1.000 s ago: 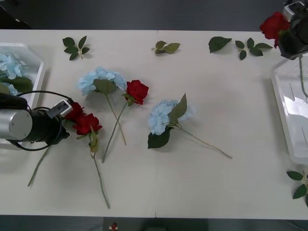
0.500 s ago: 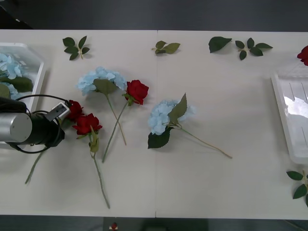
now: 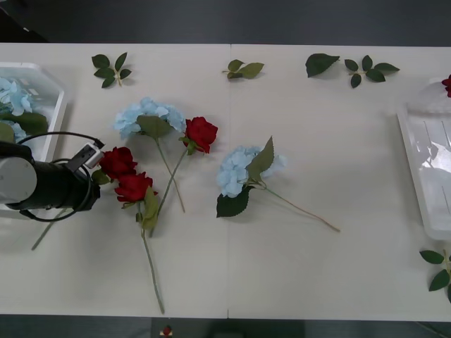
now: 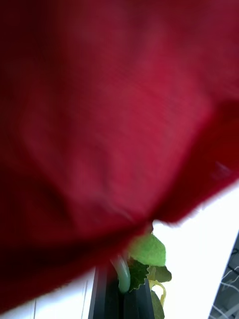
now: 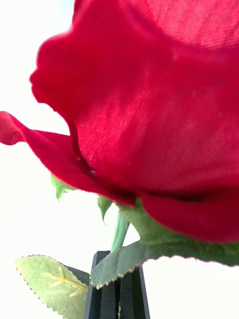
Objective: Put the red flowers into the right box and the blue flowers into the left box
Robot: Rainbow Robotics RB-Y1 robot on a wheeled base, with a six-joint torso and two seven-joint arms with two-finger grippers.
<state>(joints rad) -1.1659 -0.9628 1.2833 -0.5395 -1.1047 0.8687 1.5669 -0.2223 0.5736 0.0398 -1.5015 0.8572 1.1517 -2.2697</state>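
On the table's left side, the left gripper (image 5: 118,286) is clamped on a red rose (image 3: 117,162), which has shifted toward its neighbour since a second ago. At the right box (image 3: 425,176), the right gripper (image 4: 124,296), closed on another rose's stem, has carried its bloom (image 3: 447,85) to the edge.

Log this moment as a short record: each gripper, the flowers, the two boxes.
left gripper: shut on a red rose stem, left side of table
right gripper: shut on a red rose stem
red flowers on table: one beside the held rose, one mid-table
blue flowers on table: two
left box: holds blue blooms
right box: floor bare where visible
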